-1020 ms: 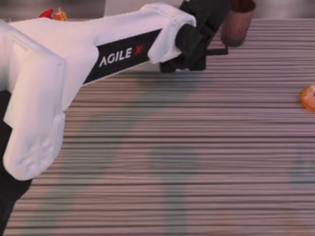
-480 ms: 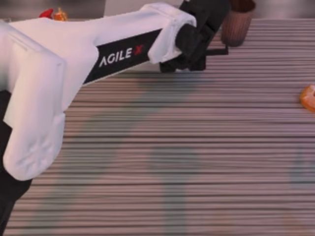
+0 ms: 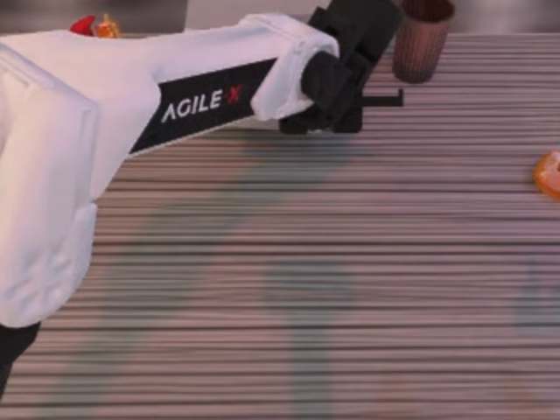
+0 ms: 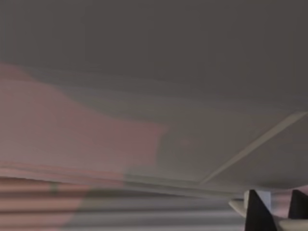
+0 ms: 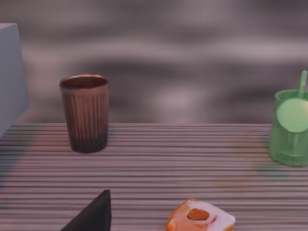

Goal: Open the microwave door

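The microwave (image 3: 223,12) shows as a light-grey strip at the table's far edge, mostly hidden under my left arm; its side (image 5: 9,72) also appears in the right wrist view. The microwave door (image 4: 183,144) fills the left wrist view from very close, with its translucent window tinted pink. My left gripper (image 3: 354,74) is at the door, and its two dark fingertips (image 4: 255,211) stand a narrow gap apart around a pale handle bar (image 4: 237,206). My right arm is outside the top view; one dark fingertip (image 5: 96,214) of its gripper hangs over the table.
A brown ribbed cup (image 3: 423,39) stands just right of my left gripper, upright (image 5: 85,113). A toast piece (image 3: 549,173) lies at the right edge. A green cup with a spoon (image 5: 291,127) stands further right. A red-and-orange item (image 3: 94,24) sits at the far left.
My left arm has swung left and slightly nearer, uncovering more of the brown cup's rim. The gripper has shifted a little away from the microwave.
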